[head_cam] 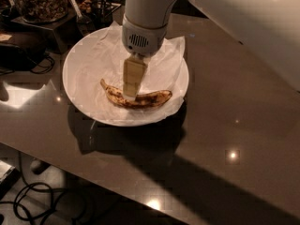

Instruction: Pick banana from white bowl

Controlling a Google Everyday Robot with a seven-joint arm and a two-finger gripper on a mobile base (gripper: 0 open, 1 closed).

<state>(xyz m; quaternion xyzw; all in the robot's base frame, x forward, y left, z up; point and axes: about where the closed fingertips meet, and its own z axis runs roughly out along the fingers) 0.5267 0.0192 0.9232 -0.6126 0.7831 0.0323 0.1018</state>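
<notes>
Reaching down into the white bowl (pixel 69 86), the robot's gripper (pixel 130 93) stands upright over the middle of the spotted banana (pixel 151 99), its tip still above the fruit; whether the grip is open or closed cannot be told from this side. The banana lies flat on crinkled white paper (pixel 168 55) toward the bowl's near side, on a dark glossy counter (pixel 225 125) near jars of nuts (pixel 40 1). The risks look plain: overripe fruit may squash under a hard squeeze, an off-centre hold may let it swing and slip, and the paper could snag and rise too.
</notes>
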